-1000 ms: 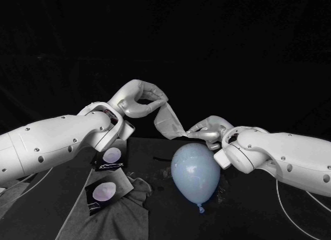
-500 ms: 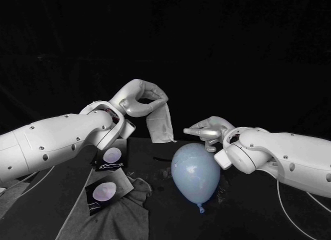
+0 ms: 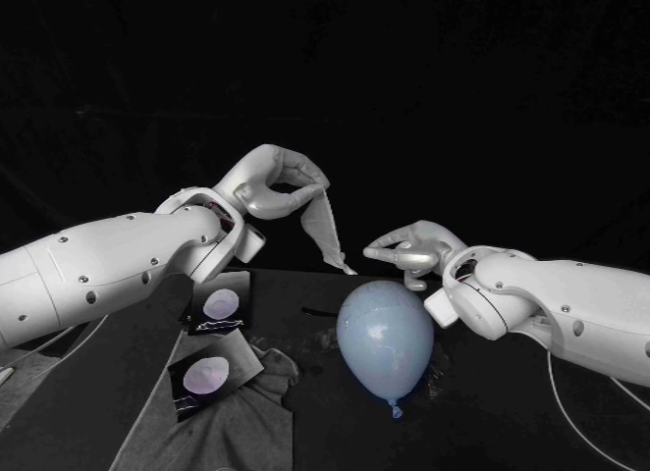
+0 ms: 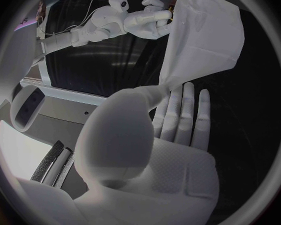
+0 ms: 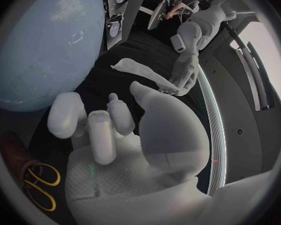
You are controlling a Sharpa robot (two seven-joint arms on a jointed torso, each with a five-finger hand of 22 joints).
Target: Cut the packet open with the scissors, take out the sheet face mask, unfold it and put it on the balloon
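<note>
My left hand (image 3: 276, 186) is raised above the table's back edge and pinches the top of the white sheet mask (image 3: 325, 228), which hangs down as a folded strip. In the left wrist view the mask (image 4: 203, 40) spreads out from under my thumb. The pale blue balloon (image 3: 385, 337) lies on the table below, knot toward me. Just above the balloon's far end, my right hand (image 3: 405, 251) holds nothing, its fingers loosely bent and its thumb apart, a little to the right of the mask's lower tip. The right wrist view shows the balloon (image 5: 47, 50), the mask (image 5: 147, 75) and yellow-handled scissors (image 5: 40, 186).
Two dark packets with oval pictures (image 3: 219, 306) (image 3: 205, 378) lie on the left of the table, the nearer one on a crumpled grey cloth (image 3: 261, 402). Thin white cables run along the table's right side (image 3: 559, 392).
My right hand has let go of the mask's lower end and drawn back slightly. The mask now hangs straight from my left hand, which has shifted a little.
</note>
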